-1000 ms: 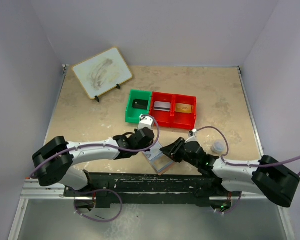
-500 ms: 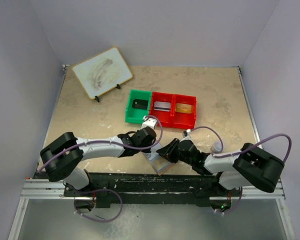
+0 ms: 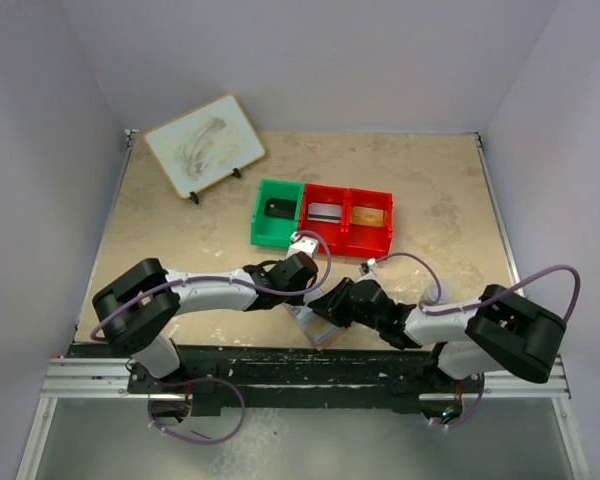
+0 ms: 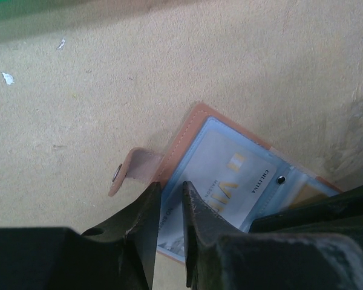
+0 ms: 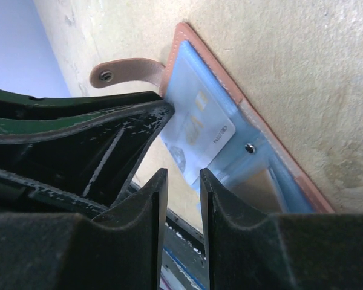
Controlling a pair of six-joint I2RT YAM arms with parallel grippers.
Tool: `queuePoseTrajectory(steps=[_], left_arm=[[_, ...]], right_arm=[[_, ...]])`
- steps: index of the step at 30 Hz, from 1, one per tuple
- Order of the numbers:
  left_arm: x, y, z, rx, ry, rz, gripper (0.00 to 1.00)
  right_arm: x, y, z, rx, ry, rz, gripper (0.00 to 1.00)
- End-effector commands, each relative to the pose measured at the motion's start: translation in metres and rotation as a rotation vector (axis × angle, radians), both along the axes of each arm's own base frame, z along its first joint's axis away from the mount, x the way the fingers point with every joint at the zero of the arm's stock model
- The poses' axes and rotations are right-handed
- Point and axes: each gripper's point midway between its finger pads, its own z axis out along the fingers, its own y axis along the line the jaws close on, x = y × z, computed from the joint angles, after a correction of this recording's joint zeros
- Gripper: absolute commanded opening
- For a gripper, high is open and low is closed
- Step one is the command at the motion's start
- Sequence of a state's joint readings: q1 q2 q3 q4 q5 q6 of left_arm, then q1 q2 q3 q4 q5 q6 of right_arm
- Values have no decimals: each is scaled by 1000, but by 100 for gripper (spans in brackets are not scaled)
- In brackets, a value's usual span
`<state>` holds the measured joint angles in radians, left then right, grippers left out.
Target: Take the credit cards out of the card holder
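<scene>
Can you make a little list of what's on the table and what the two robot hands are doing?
card holder: lying open on the table, snap strap sticking out
card: pale, inside the holder's blue pocket
left gripper: low over the holder's edge, fingers nearly together
right gripper: at the same holder from the other side, narrow gap between its fingers
green bin: behind the arms, something dark inside
red bins: next to the green one, a flat thing in each
</scene>
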<state>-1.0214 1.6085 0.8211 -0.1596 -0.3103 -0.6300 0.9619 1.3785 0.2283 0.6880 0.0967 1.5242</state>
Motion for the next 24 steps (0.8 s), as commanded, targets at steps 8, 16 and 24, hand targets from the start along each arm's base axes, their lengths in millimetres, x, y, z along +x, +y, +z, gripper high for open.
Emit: queuePoseTrajectory(steps=[8, 16, 24], left_arm=[[-2, -6, 1, 13, 19, -52, 16], [-8, -4, -2, 24, 44, -78, 14], [-19, -8, -7, -3, 87, -119, 13]], right_arm=[[4, -2, -6, -22, 39, -62, 33], [11, -5, -10, -29, 43, -111, 28], [12, -3, -10, 18, 28, -112, 20]])
